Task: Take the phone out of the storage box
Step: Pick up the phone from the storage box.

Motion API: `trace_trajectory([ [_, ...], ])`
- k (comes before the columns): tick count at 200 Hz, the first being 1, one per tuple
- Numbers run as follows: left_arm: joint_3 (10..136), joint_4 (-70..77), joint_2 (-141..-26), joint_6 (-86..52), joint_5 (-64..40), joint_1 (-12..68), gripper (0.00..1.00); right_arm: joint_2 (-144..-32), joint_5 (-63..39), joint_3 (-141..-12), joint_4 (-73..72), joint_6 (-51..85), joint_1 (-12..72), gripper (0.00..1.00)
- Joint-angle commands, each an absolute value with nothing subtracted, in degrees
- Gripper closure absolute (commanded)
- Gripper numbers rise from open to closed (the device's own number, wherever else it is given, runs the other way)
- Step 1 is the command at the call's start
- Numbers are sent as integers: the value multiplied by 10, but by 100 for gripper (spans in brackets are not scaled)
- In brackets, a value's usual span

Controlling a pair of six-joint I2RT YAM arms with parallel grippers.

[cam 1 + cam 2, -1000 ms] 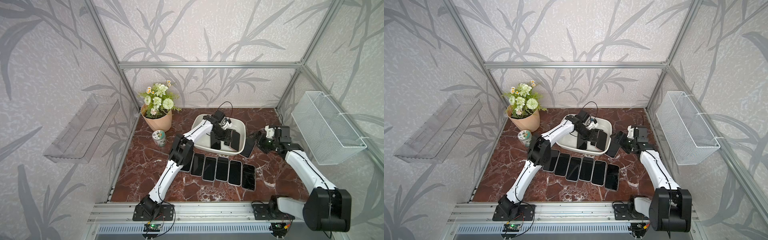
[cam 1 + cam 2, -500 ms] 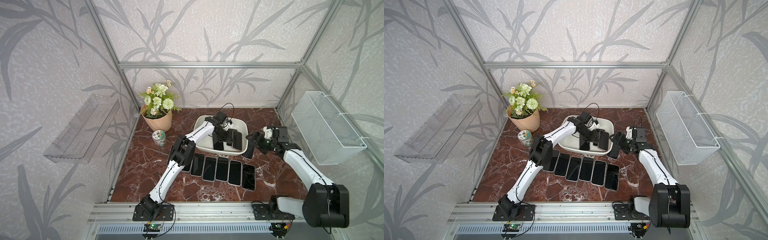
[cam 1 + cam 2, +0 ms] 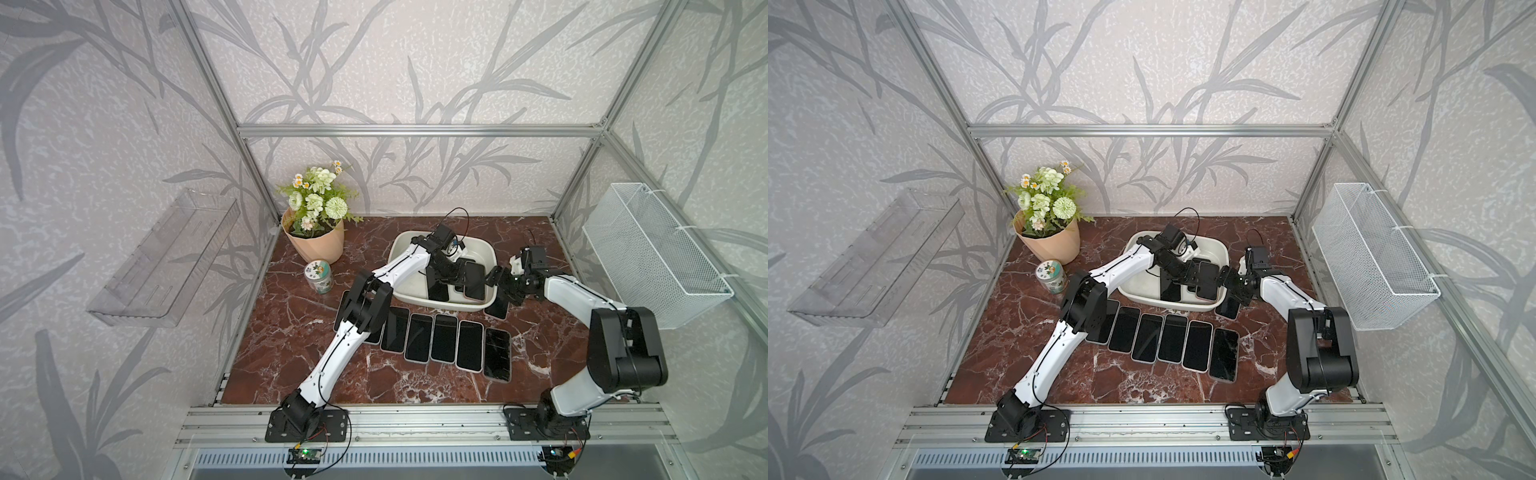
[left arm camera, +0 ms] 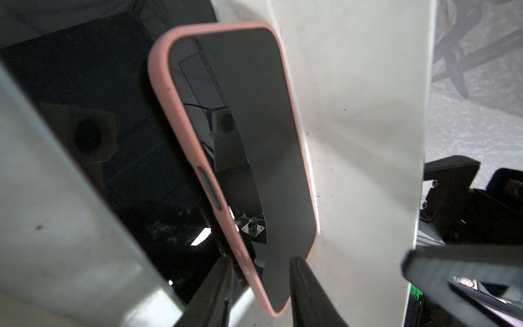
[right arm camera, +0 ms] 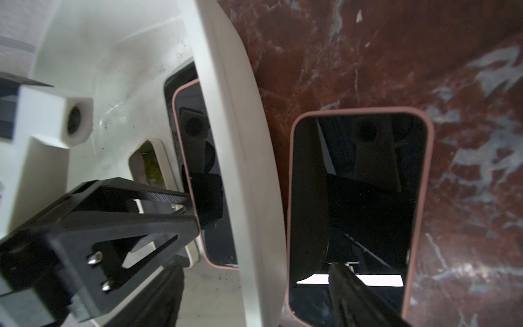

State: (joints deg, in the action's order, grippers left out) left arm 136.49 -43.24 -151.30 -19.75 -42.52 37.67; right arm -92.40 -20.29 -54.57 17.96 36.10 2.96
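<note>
Extraction incomplete: storage box [image 3: 449, 308] holds phones [image 3: 438, 286]; row of phones [image 3: 444, 338] on worktop [image 3: 291, 353]; left fingers [image 4: 215, 297] straddle pink phone [image 4: 254, 141], grip unclear; right fingers [image 5: 356, 300] open.

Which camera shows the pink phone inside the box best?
The left wrist view: the pink phone fills much of the frame, screen and case edge clear, beside the box wall. The right wrist view shows only a strip of it behind the box rim. In both top views it is small and partly covered.

In the right wrist view the storage box [image 5: 246, 170] hides much of the pink-cased phone [image 5: 190, 150] inside
</note>
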Motion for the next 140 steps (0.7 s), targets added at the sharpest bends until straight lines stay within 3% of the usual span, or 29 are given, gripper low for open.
trace_trajectory([
  [1, 1376, -437, -1530, -187, -411, 371, 60, -936, -181, -562, 179, 348, 40, 26],
  [24, 1376, -420, -1533, -198, -417, 368, 55, -953, -191, -562, 173, 346, 40, 56],
  [43, 1376, -398, -1539, -217, -431, 370, 54, -970, -202, -562, 168, 349, 40, 74],
  [69, 1380, -405, -1543, -213, -412, 372, 46, -990, -212, -562, 158, 353, 40, 76],
  [102, 1441, -522, -1551, -137, -269, 394, 44, -999, -218, -562, 148, 356, 40, 76],
  [140, 1433, -492, -1561, -168, -319, 402, 45, -1015, -230, -559, 129, 364, 41, 77],
])
